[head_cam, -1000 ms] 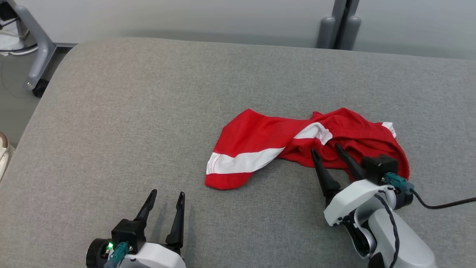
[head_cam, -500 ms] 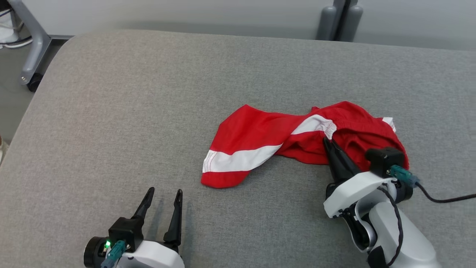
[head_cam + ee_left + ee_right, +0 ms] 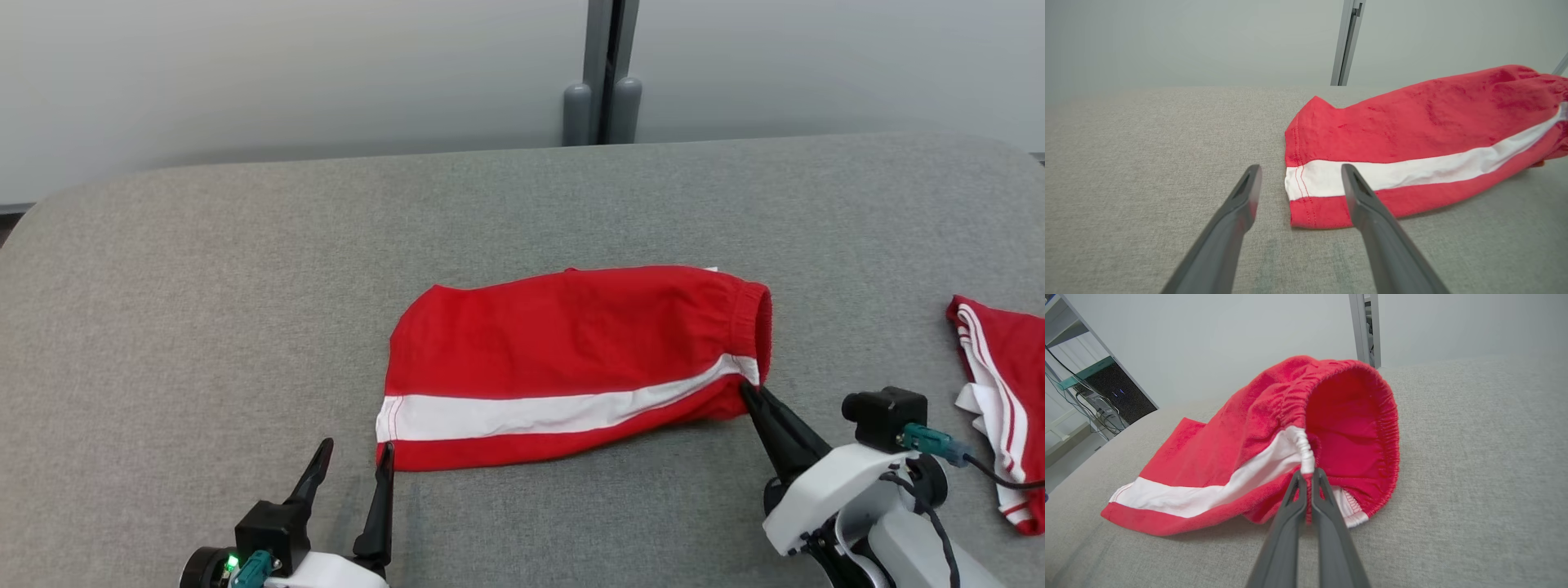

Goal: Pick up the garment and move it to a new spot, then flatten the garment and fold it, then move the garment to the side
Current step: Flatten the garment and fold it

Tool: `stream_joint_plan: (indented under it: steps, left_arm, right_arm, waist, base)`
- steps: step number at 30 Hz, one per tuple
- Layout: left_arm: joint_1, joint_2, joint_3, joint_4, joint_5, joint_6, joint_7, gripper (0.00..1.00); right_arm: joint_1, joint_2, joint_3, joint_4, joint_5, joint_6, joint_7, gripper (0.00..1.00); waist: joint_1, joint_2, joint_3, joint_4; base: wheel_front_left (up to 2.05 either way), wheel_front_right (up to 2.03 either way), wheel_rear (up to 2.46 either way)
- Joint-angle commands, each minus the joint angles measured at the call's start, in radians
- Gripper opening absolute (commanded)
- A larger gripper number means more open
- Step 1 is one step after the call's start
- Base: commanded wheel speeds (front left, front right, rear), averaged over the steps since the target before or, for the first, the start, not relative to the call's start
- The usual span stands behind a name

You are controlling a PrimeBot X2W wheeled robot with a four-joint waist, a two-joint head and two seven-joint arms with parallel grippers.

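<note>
A red garment (image 3: 571, 343) with a white stripe (image 3: 531, 412) lies spread across the middle of the grey fabric-covered counter (image 3: 204, 286), hem end to the left and elastic waistband (image 3: 1388, 428) to the right. The right gripper (image 3: 751, 396) is pressed together on the waistband at its near right corner, pinching the gathered edge where the stripe ends; the waistband opening stands raised and gapes toward it. The left gripper (image 3: 357, 447) hovers at the near left corner of the garment with its fingers spread, the right one just over the hem and the left one over bare counter. Another red and white cloth (image 3: 1000, 359) lies at the far right edge, well apart.
</note>
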Motion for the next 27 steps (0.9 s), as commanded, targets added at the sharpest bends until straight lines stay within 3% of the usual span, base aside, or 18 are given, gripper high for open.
stream_joint_plan:
  steps: [1,5,6,7,13,20,27]
  left_arm:
    - [0.008,0.005,0.007,0.003,0.008,-0.002,-0.001,1.00]
    - [0.027,0.005,0.012,0.012,0.011,-0.005,-0.001,1.00]
    - [0.034,0.005,0.018,0.019,0.016,-0.007,-0.001,1.00]
    - [0.037,0.005,0.023,0.021,0.020,-0.006,-0.001,1.00]
    - [0.064,0.005,0.065,0.026,0.037,0.013,-0.001,1.00]
    - [0.067,0.005,0.126,0.001,0.084,0.029,-0.001,1.00]
    - [0.081,0.004,0.147,-0.001,0.105,0.022,-0.001,1.00]
  right_arm:
    - [0.016,-0.014,0.013,0.000,0.022,0.000,0.010,0.00]
    - [0.037,-0.051,0.075,0.022,0.076,0.000,0.046,0.00]
    - [0.040,-0.066,0.093,0.053,0.069,0.000,0.031,0.44]
    - [0.042,-0.065,0.096,0.068,0.063,0.000,0.019,1.00]
    - [0.022,-0.037,-0.011,0.149,-0.049,0.000,-0.030,1.00]
    - [0.136,0.093,-0.333,-0.083,-0.386,0.000,-0.029,1.00]
    - [0.260,0.174,-0.418,-0.151,-0.553,0.000,-0.029,1.00]
  waist:
    - [0.0000,-0.0001,-0.024,-0.030]
    - [0.0000,-0.0001,-0.039,-0.042]
    - [0.0000,-0.0001,-0.047,-0.042]
    - [0.0000,-0.0001,-0.051,-0.042]
    - [0.0000,-0.0001,-0.081,-0.035]
    - [0.0000,-0.0001,-0.102,-0.032]
    - [0.0000,-0.0001,-0.123,-0.032]
  base:
    - [0.00,0.00,0.00]
    - [0.00,0.00,0.00]
    - [0.00,0.00,0.00]
    - [0.00,0.00,0.00]
    - [0.00,0.00,0.00]
    - [0.00,0.00,0.00]
    - [0.00,0.00,0.00]
